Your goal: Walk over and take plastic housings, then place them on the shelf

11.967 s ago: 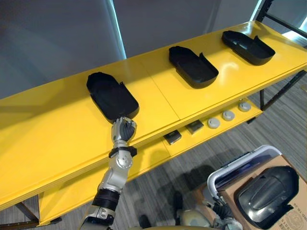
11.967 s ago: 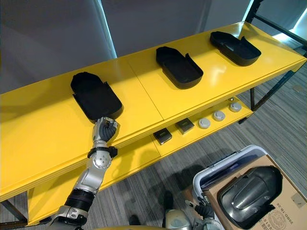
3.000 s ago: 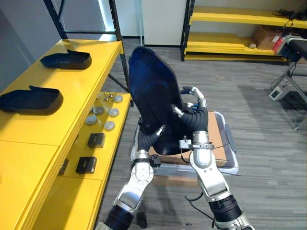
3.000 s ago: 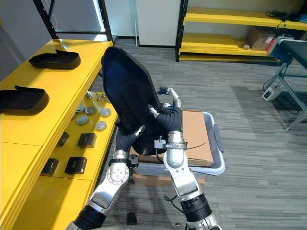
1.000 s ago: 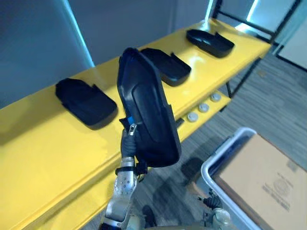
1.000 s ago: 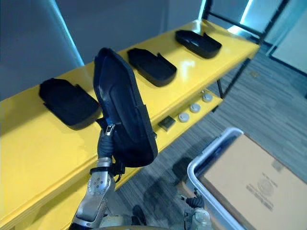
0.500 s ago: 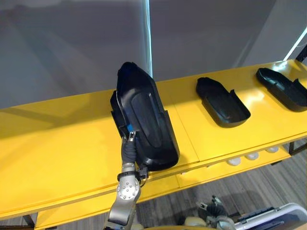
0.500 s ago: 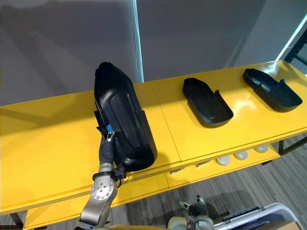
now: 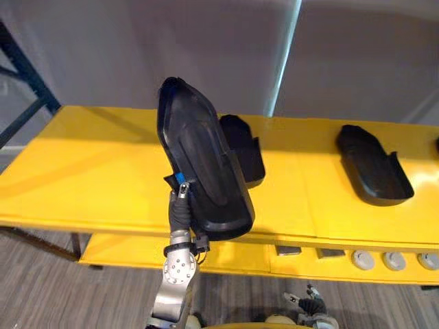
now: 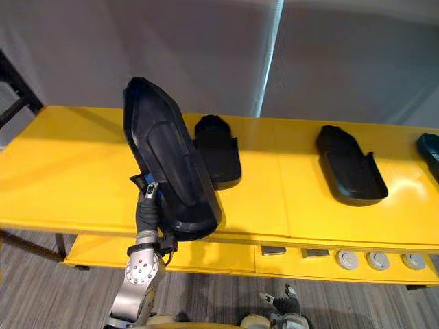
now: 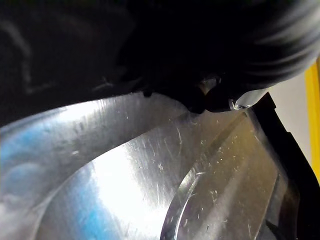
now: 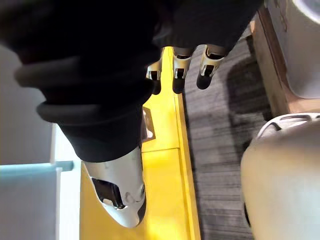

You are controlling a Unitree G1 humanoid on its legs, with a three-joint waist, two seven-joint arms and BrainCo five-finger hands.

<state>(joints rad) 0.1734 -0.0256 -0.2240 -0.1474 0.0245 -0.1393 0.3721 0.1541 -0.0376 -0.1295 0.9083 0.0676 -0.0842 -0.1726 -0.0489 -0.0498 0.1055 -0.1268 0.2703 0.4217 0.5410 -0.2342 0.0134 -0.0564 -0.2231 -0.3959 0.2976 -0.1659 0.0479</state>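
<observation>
A large black plastic housing (image 9: 202,171) stands upright in the air over the front edge of the yellow shelf (image 9: 89,171). My left hand (image 9: 180,205) grips it from below and behind, a dark-tipped finger (image 11: 220,97) pressed on its glossy surface. Behind it on the shelf lies a second black housing (image 10: 218,157), partly covered by the one I hold. Another housing (image 10: 350,171) lies farther right, and one more (image 10: 429,147) shows at the right edge. My right hand (image 12: 177,75) hangs low beside the shelf with relaxed fingers and holds nothing.
The lower shelf level carries round grey parts (image 9: 363,259) and small dark blocks (image 9: 288,251). A black upright post (image 9: 27,96) stands at the shelf's left end. A grey wall backs the shelf. Bare yellow shelf top lies left of the held housing.
The whole view has swung left along the shelf, so the camera moved. The housing stays upright in my left hand. Three seconds ago only my left hand held it.
</observation>
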